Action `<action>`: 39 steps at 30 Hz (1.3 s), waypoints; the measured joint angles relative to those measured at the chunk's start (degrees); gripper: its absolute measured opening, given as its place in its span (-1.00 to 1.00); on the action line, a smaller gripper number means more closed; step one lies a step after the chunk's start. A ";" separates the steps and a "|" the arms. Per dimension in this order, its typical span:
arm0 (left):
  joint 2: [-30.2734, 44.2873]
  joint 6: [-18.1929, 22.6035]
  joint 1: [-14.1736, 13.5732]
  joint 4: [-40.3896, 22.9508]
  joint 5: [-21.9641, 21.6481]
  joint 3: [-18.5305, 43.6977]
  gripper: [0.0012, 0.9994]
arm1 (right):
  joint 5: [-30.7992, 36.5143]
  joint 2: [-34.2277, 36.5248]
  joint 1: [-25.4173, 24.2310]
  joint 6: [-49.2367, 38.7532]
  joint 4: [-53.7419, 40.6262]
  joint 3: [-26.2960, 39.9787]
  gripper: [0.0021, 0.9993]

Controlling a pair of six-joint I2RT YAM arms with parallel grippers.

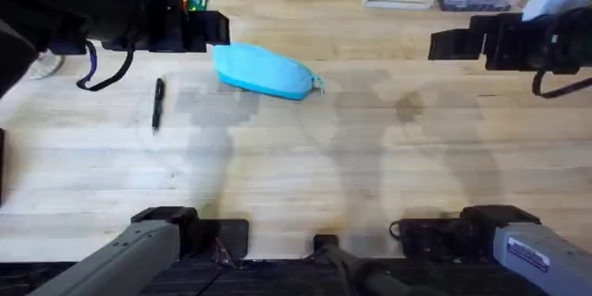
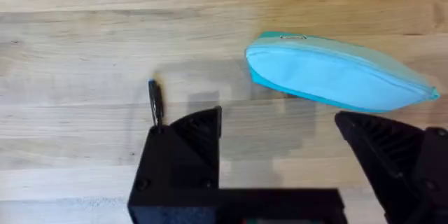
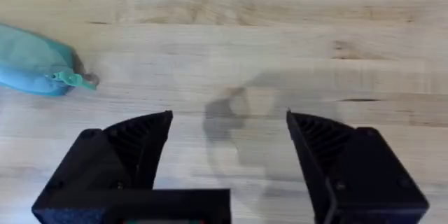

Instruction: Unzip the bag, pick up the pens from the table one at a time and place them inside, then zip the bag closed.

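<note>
Left end effector (image 2: 276,136): I see fingers spread wide, nothing between them, raised above bench (image 1: 370,166) near far left. Right end effector (image 3: 229,140): I see fingers likewise parted, empty, raised over bare wood at far right. Bag (image 1: 264,71): light blue, lying flat on bench left of centre, looks zipped shut, pull (image 3: 72,79) at its right tip. One pen (image 1: 157,104) lying on bench left of bag, apart from it.
</note>
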 joint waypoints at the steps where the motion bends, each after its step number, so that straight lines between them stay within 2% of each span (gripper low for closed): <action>1: 0.00 0.00 0.00 0.00 0.00 0.00 0.99 | 0.00 -0.01 0.00 -0.01 0.00 0.00 1.00; 11: 0.00 0.76 0.00 -0.20 0.57 0.00 0.99 | 0.00 -0.01 0.00 0.01 0.00 0.00 1.00; 16: 0.00 7.12 0.00 -0.78 4.42 0.00 0.99 | 0.00 -0.01 0.00 0.00 0.00 0.00 1.00; 17: 0.00 15.37 0.00 -2.94 7.66 0.00 0.99 | 0.00 0.00 0.00 0.00 0.00 0.00 1.00; 21: 0.00 18.20 0.00 -2.71 8.49 0.00 0.99 | 0.00 -0.01 0.00 -0.01 0.00 0.00 1.00; 27: -0.01 19.70 0.00 -6.08 7.88 0.07 0.99 | 0.00 -0.01 0.00 0.00 0.00 0.00 1.00; 32: 0.00 21.06 0.00 -5.81 7.67 0.07 0.99 | 0.00 0.01 0.00 -0.01 0.00 0.00 1.00; 35: 0.00 24.11 0.00 -6.01 7.69 0.07 0.99 | 0.00 0.01 0.00 -0.01 0.00 0.00 1.00; 39: 0.00 30.38 0.00 -6.41 9.42 0.07 0.98 | 0.00 -0.01 0.00 0.01 0.00 0.00 1.00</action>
